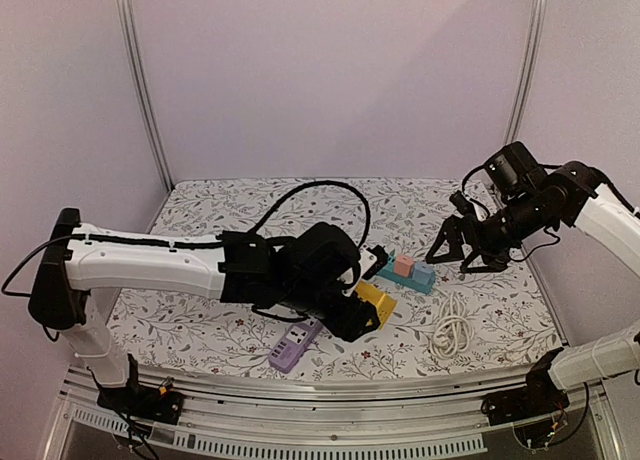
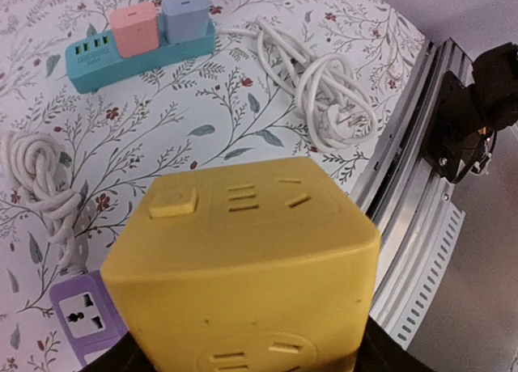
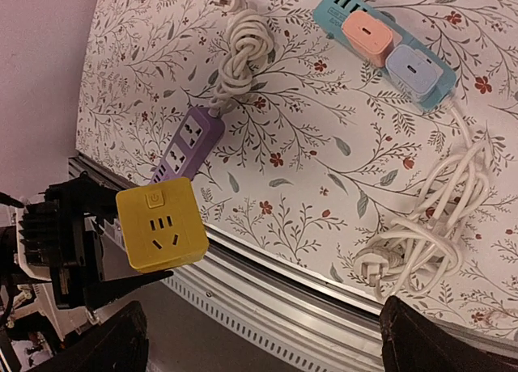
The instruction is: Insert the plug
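Note:
My left gripper (image 1: 362,312) is shut on a yellow cube socket (image 1: 376,302) and holds it above the table. The cube fills the left wrist view (image 2: 243,259) and also shows in the right wrist view (image 3: 159,224), its socket face turned up. A white plug (image 3: 374,267) ends a coiled white cable (image 1: 452,326) lying on the table at the front right. My right gripper (image 1: 465,252) is open and empty, raised above the table to the right of the teal power strip (image 1: 410,273). Its fingertips (image 3: 437,340) frame the right wrist view.
The teal strip (image 3: 380,40) carries a pink adapter (image 2: 133,28) and a blue adapter (image 2: 186,16). A purple power strip (image 1: 295,345) lies at the front, with its own knotted white cable (image 3: 243,48). A metal rail (image 1: 320,395) runs along the table's near edge.

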Action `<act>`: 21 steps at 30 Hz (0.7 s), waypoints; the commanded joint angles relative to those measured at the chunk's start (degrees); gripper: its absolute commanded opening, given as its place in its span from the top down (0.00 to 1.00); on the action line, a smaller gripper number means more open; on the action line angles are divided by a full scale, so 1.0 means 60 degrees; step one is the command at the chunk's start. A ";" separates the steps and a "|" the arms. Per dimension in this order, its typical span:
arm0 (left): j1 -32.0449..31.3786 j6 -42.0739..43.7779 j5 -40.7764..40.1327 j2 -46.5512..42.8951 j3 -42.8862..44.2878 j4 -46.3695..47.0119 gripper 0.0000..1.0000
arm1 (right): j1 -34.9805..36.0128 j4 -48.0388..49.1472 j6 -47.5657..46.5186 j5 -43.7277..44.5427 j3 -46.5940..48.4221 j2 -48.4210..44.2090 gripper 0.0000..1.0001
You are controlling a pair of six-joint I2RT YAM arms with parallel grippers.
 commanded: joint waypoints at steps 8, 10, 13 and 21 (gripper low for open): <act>-0.0288 0.1537 0.1226 -0.1026 0.0136 0.1343 0.64 | 0.0299 0.0999 0.3370 -0.3006 -0.0499 -0.0649 0.01; -0.0289 0.2110 0.1430 -0.0914 0.0269 0.1484 0.65 | 0.0507 0.0654 0.3208 -0.2376 -0.0110 -0.0782 0.01; -0.0282 0.2859 0.1592 -0.0379 0.0892 0.0973 0.65 | 0.0516 0.1279 0.3344 -0.2110 -0.0568 -0.1387 0.01; -0.0360 0.2664 0.1576 0.0741 0.2565 0.0213 0.65 | 0.0558 0.0074 0.2081 -0.3715 -0.0675 -0.0963 0.01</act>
